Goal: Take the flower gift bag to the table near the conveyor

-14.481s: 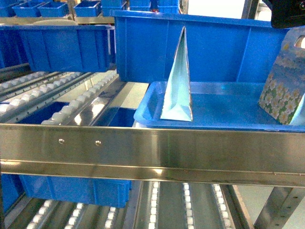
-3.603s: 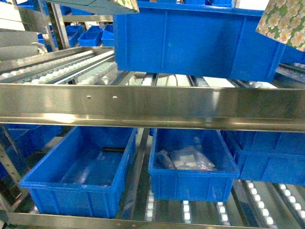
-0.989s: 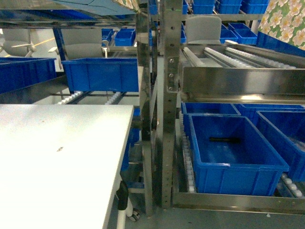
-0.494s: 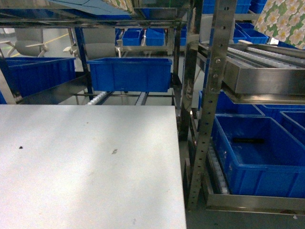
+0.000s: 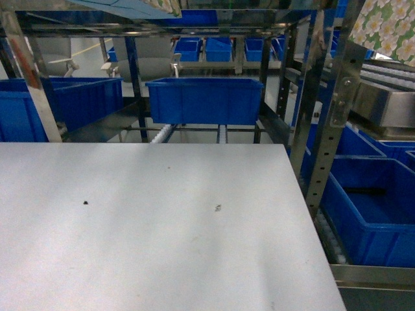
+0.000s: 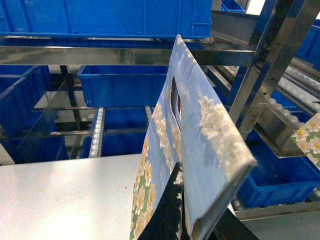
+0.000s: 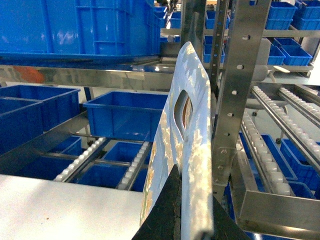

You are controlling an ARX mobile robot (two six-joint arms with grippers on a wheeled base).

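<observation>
From the head camera, the white bench (image 5: 162,227) is seen below, the conveyor (image 5: 382,97) at right, and a corner of a flowered bag (image 5: 386,26) at the top right. At the left wrist, the left end effector (image 6: 192,225) is closed on a bag (image 6: 195,140) held above the bench. At the right wrist, the right end effector (image 7: 187,220) is clamped on another bag (image 7: 187,140).

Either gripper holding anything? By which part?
Both: each holds a flat blue flower-print paper gift bag, left and right, jaws clamped on its lower edge, handle cutout up.
</observation>
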